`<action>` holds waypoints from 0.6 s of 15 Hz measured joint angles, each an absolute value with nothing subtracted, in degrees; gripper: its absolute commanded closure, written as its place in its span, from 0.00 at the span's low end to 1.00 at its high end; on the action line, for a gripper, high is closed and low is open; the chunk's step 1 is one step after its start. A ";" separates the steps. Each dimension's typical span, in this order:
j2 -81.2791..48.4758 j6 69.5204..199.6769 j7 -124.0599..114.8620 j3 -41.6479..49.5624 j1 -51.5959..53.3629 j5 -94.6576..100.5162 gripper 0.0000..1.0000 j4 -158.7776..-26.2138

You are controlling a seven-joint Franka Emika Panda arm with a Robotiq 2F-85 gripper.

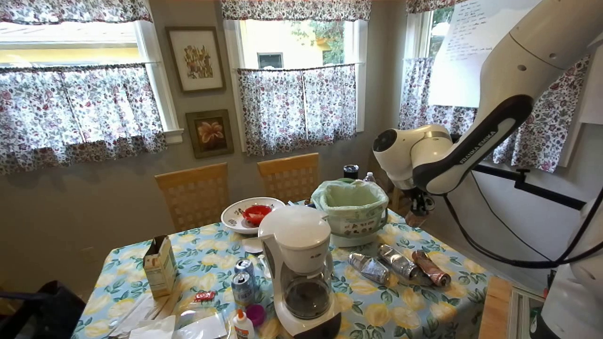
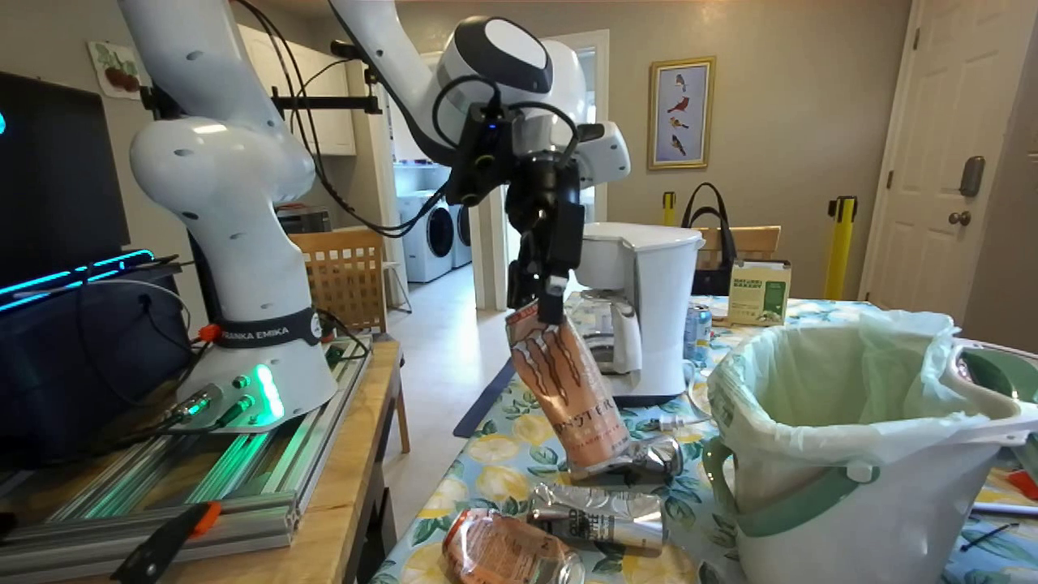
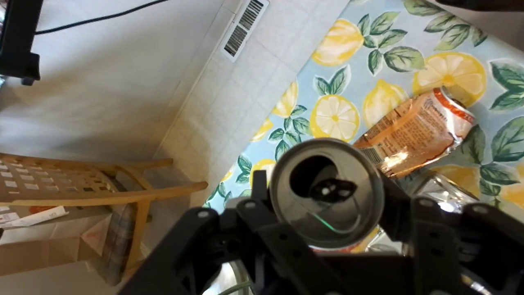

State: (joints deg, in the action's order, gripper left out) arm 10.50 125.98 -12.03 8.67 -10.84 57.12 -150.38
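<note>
My gripper (image 2: 537, 296) is shut on an orange Monster can (image 2: 572, 397). The can hangs tilted below the fingers, and its opened top (image 3: 327, 192) faces the camera between the two fingers in the wrist view. In an exterior view the gripper (image 1: 422, 205) is at the right end of the table, with the held can (image 1: 415, 219) small beneath it. A crushed orange can (image 2: 507, 547) and two crushed silver cans (image 2: 600, 515) (image 2: 636, 461) lie on the table near it. The crushed orange can also shows in the wrist view (image 3: 417, 131).
A white bucket with a pale green liner (image 2: 843, 495) stands beside the crushed cans. A white coffee maker (image 1: 301, 263) stands on the lemon-print tablecloth (image 1: 207, 254). Also there are upright cans (image 1: 242, 287), a box (image 1: 160, 268), a glue bottle (image 1: 242, 325) and a wide bowl (image 1: 235, 219).
</note>
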 measured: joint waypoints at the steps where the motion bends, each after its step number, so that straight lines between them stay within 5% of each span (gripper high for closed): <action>1: 10.00 127.82 -12.03 9.18 -10.97 57.88 0.63 -150.61; 9: 6.92 140.06 -12.22 12.60 -12.40 59.38 0.63 -151.64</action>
State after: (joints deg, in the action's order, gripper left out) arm 6.92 140.06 -12.22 12.60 -12.40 59.38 -151.64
